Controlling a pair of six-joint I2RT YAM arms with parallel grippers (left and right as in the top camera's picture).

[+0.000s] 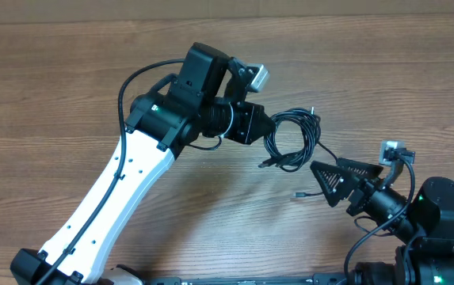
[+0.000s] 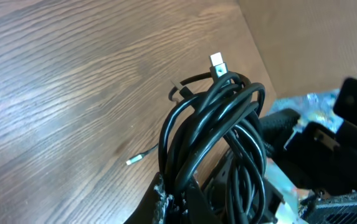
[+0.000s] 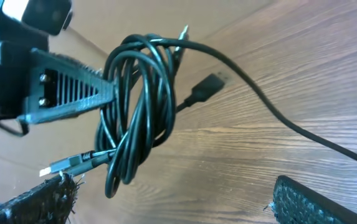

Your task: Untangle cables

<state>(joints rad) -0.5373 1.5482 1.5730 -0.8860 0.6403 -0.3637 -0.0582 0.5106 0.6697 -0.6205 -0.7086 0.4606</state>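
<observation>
Cables [image 1: 294, 136]: coil clamped by left gripper [image 1: 268, 130]. Right gripper [image 1: 327, 179], 4 o'clock, jaws apart; best take the free plug [image 3: 206, 84].

The overhead camera is looking down on the table [image 1: 52, 79], taking in the whole scene from afar. The left wrist camera is peering close at the cables [image 2: 215, 143]. The right wrist camera is facing the same cables nearby from the opposite side; all 3 views are sharing them
</observation>
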